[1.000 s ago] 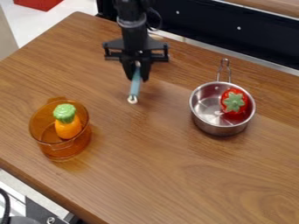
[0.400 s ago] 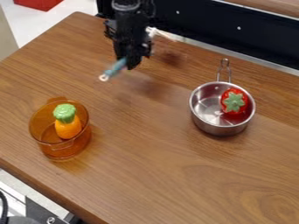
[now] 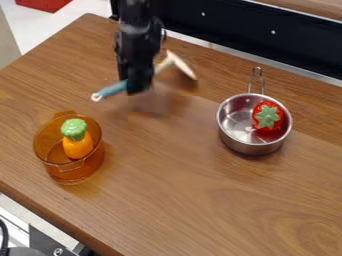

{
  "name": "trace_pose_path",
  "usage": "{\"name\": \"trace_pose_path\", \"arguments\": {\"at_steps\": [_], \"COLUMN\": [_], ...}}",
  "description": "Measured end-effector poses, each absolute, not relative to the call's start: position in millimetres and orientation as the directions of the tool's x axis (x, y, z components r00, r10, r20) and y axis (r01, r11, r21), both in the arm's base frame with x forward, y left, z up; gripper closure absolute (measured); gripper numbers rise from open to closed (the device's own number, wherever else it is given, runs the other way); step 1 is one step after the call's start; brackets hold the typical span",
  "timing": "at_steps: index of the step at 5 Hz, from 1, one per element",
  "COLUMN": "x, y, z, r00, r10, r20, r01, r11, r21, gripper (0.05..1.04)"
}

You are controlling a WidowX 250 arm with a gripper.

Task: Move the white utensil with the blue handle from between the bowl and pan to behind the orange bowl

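So the pot (image 3: 59, 167) is see-through amber, and the veggie toy (image 3: 78, 145) is 2 colours — orange with a green top. Red tomato toy (image 3: 268, 116), green star-shaped patch. Pan's (image 3: 250, 142) silver, tool (image 3: 115, 89) is blue and cream — tabletop's (image 3: 180, 200) brown woodgrain.

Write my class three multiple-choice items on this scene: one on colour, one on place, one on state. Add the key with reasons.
1. The orange toy in the amber pot has a top that is:
A blue
B green
C white

2. The red toy is:
A in the pan
B in the pot
C on the table

3. The blue-handled tool is:
A lying in the pan
B standing in the pot
C held by the claw

Key:
1 B: the top shows green.
2 A: it sits inside the pan's rim.
3 C: handle and pale head stick out on opposite sides of the claw.
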State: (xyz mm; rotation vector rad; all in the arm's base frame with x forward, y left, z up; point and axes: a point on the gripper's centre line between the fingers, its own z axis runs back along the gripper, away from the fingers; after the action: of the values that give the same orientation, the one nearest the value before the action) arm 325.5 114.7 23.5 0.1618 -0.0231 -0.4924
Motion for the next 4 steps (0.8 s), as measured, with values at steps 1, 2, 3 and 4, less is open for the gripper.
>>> {"name": "trace_pose_path", "arguments": {"at_steps": [1,2,3,4], "x": [327,324,319,310], "y": [127,134,140,148], "z": [24,21,13,8], "r00": [0.876,0.895,0.917,0.917], "r10": [-0.481,-0.445,-0.400,-0.398], "r20": [0.022,0.027,-0.001,0.000], "r01": [0.471,0.431,0.392,0.392], "r11": [0.865,0.881,0.897,0.903], "r21": [0.173,0.196,0.204,0.178], "gripper": [0.849,0.849,0.849,0.849]}}
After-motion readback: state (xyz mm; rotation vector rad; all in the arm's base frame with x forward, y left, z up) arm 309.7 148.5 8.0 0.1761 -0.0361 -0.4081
